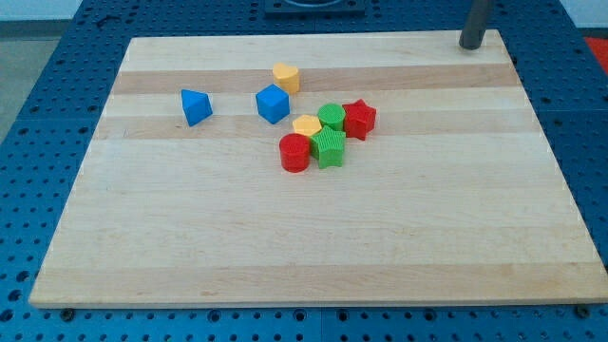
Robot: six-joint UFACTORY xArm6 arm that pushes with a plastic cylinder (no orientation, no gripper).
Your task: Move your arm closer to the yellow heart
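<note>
The yellow heart point(286, 77) lies near the top middle of the wooden board point(190, 247). My tip point(471, 46) is at the board's top right corner, far to the right of the heart and apart from every block. A blue cube point(273, 104) sits just below the heart. A blue triangular block point(196, 106) lies further left.
A tight cluster lies at the board's middle: a yellow block point(307, 125), a green cylinder point(331, 116), a red star point(359, 119), a green star-like block point(329, 147) and a red cylinder point(295, 152). Blue perforated table point(38, 85) surrounds the board.
</note>
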